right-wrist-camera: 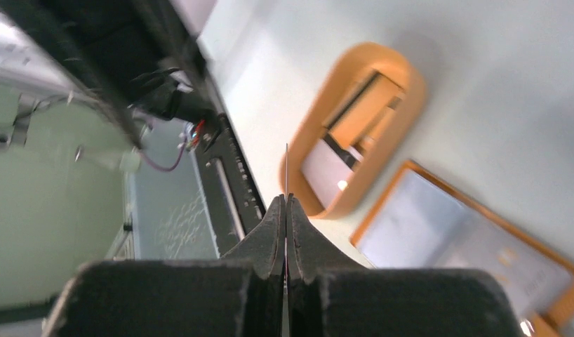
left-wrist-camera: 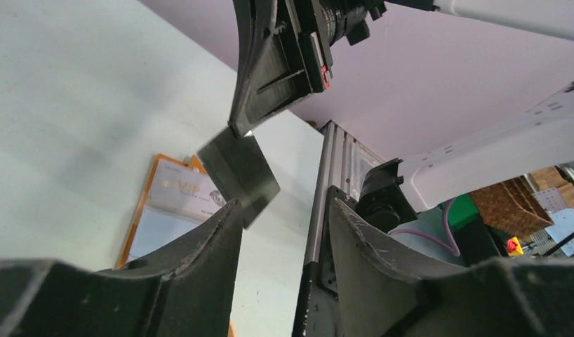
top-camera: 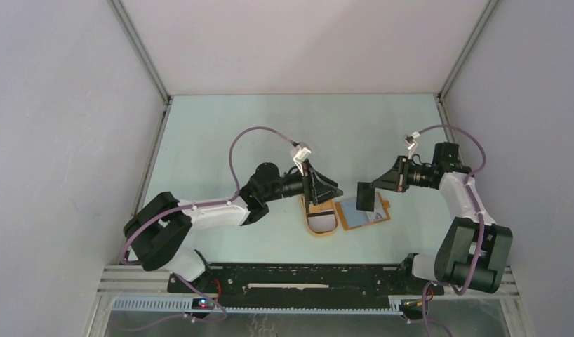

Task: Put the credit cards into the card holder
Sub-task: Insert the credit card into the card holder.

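My right gripper (top-camera: 377, 184) is shut on a dark credit card (top-camera: 366, 197) and holds it roughly flat well above the card holder (top-camera: 349, 226). The holder is an open orange-tan wallet with pale cards (top-camera: 354, 210) lying on it. In the right wrist view the jaws (right-wrist-camera: 285, 200) pinch the card (right-wrist-camera: 286, 168), seen edge-on, with the holder (right-wrist-camera: 382, 212) at the lower right. My left gripper (top-camera: 326, 188) is open and empty above the oval tray. In the left wrist view the held card (left-wrist-camera: 238, 172) and the holder (left-wrist-camera: 133, 225) show beyond its left finger.
An oval orange tray (top-camera: 319, 231) with a raised rim lies left of the holder, with a pale card and a black-striped card in it; it also shows in the right wrist view (right-wrist-camera: 403, 77). A black rail (top-camera: 298, 277) runs along the table's near edge.
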Robot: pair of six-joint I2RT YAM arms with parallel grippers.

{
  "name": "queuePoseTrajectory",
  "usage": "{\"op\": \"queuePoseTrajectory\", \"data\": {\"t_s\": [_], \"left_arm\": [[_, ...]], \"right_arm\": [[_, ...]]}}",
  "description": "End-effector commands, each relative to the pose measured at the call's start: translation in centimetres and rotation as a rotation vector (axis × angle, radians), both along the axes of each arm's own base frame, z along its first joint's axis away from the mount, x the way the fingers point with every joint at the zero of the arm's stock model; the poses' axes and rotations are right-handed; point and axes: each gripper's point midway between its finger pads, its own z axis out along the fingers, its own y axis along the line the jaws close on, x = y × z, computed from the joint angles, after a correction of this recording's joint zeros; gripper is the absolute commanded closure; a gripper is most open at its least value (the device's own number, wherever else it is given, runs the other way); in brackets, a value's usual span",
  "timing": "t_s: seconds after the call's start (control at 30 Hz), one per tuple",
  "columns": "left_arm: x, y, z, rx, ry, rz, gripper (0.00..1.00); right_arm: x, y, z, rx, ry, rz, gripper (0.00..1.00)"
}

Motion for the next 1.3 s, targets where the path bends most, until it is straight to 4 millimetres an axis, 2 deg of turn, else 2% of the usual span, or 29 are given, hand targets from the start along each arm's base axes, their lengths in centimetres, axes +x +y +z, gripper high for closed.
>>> {"op": "queuePoseTrajectory", "data": {"t_s": [0.0, 0.1, 0.23, 0.4, 0.57, 0.73, 0.83, 1.1, 1.27], "left_arm": [[-0.7, -1.8, -1.8, 0.068, 0.009, 0.063, 0.49], [-1.2, -3.6, -3.7, 0.117, 0.045, 0.090, 0.54], [-2.0, -6.4, -6.6, 0.205, 0.086, 0.097, 0.67], [-1.8, -7.6, -10.8, 0.374, 0.084, 0.153, 0.69], [-2.2, -6.6, -13.9, 0.511, 0.075, 0.183, 0.65], [-2.5, -6.5, -15.9, 0.608, 0.087, 0.193, 0.60], [-2.2, -6.4, -16.7, 0.656, 0.095, 0.212, 0.58], [-0.8, -4.2, -18.3, 0.780, 0.109, 0.314, 0.51], [0.1, -2.8, -18.2, 0.796, 0.118, 0.357, 0.49]], "right_arm": [[2.9, -3.7, -0.5, -0.058, -0.025, -0.228, 1.00], [3.6, -5.3, -2.1, -0.066, 0.033, -0.295, 1.00], [4.5, -6.5, -4.3, -0.070, 0.122, -0.343, 1.00], [5.2, -7.1, -6.6, -0.115, 0.188, -0.371, 1.00], [5.3, -7.0, -7.8, -0.146, 0.226, -0.365, 1.00], [5.2, -6.4, -8.9, -0.168, 0.262, -0.332, 1.00], [5.1, -5.9, -9.6, -0.166, 0.301, -0.307, 1.00], [4.8, -5.4, -10.3, -0.156, 0.336, -0.276, 1.00], [4.8, -5.4, -10.6, -0.176, 0.344, -0.277, 1.00]]}}
